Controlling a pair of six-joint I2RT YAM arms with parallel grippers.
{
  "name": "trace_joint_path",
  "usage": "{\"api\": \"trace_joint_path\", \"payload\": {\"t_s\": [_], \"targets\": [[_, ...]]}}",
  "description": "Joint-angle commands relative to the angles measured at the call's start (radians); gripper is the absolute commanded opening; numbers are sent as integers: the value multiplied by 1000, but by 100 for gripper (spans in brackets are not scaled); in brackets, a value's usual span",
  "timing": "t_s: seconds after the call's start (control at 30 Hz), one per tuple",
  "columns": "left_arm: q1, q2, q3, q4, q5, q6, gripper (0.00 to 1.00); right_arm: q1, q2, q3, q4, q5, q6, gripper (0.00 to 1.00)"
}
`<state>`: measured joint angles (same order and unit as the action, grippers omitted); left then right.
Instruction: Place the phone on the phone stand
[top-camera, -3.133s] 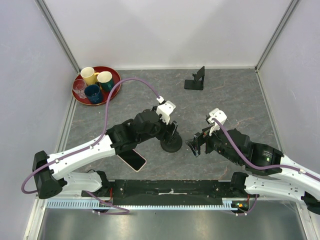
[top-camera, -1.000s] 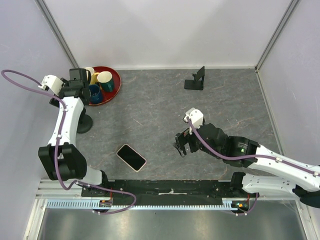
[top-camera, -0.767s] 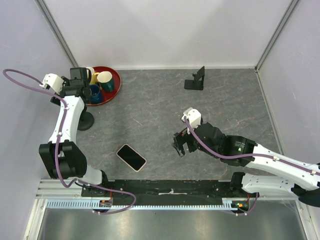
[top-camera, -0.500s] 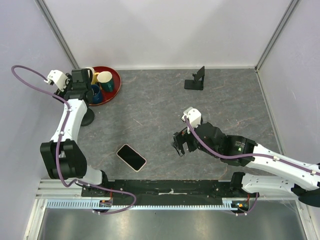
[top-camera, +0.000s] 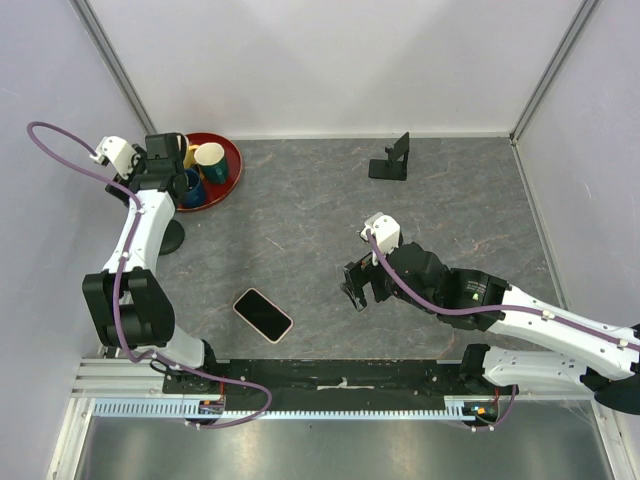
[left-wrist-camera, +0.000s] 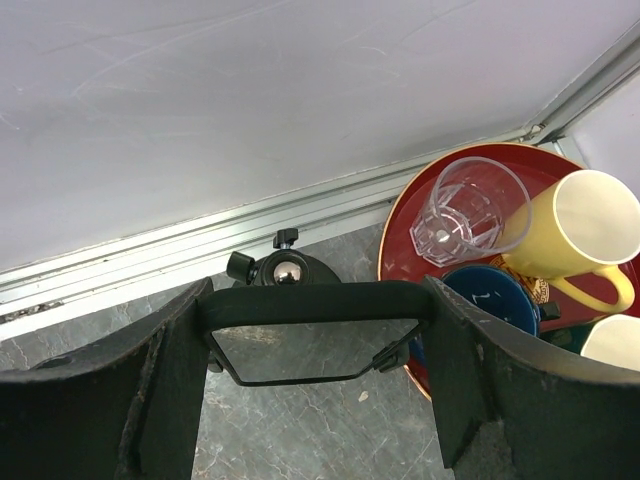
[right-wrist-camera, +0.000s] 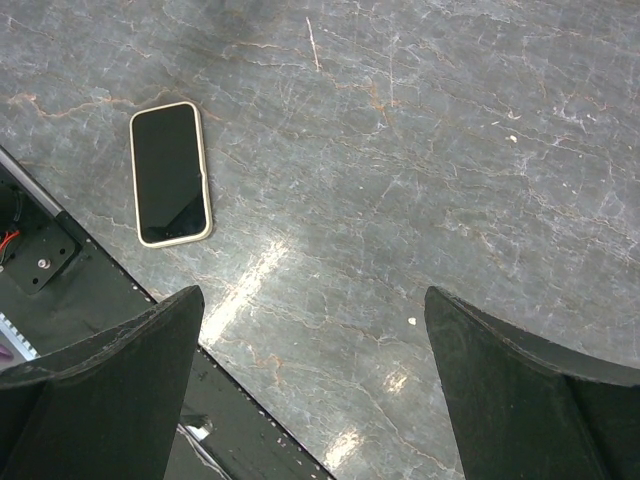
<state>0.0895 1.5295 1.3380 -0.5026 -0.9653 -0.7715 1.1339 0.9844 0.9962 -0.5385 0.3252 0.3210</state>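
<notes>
The worktop (top-camera: 300, 200) is dark grey, marbled with pale and rust-coloured veins. Near its front edge, the phone (right-wrist-camera: 170, 173) has a glossy black screen in a cream case. The stand (top-camera: 391, 160) by the far edge is matte black. In the far left corner, a red tray (left-wrist-camera: 400, 232) carries three mugs — a yellow mug (left-wrist-camera: 585, 235), a dark blue mug (left-wrist-camera: 490, 300) and a cream-lined mug (top-camera: 210, 153) — and a clear glass (left-wrist-camera: 470, 205).

The table (right-wrist-camera: 420, 150) looks like smooth grey veined stone with a soft sheen. The phone (right-wrist-camera: 170, 173) has a glossy black screen inside a pale matt rim. The phone stand (top-camera: 392, 160) is matt black. The tray (left-wrist-camera: 400, 225) is glossy red, the glass (left-wrist-camera: 470, 210) clear, the yellow mug (left-wrist-camera: 585, 225) smoothly glazed.
</notes>
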Motion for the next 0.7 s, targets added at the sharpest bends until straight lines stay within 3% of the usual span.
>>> {"api": "trace_joint_path", "payload": {"t_s": [0.0, 0.03, 0.07, 0.1, 0.13, 0.23, 0.37, 0.47, 0.67], "targets": [[3, -6, 64, 35, -105, -81, 2, -8, -15, 24, 31, -9, 0, 98], [4, -6, 63, 38, -98, -81, 5, -10, -13, 24, 31, -8, 0, 98], [4, -11, 61, 38, -81, -81, 16, -11, -13, 24, 31, -9, 0, 98], [4, -12, 59, 36, -70, -83, 29, -11, -13, 24, 32, -9, 0, 98], [4, -18, 52, 36, -59, -84, 52, -11, -12, 24, 34, -14, 0, 98], [3, -38, 43, 38, -10, -87, 80, -14, -12, 22, 43, -20, -2, 98], [4, -60, 17, 88, 45, -22, 82, -13, -9, 21, 49, -29, -5, 98], [4, -77, 1, 102, 66, -6, 92, -14, -13, 18, 49, -29, -5, 98], [4, -129, -22, 90, 100, -17, 94, -17, 0, 25, 55, -47, -5, 98]]}}
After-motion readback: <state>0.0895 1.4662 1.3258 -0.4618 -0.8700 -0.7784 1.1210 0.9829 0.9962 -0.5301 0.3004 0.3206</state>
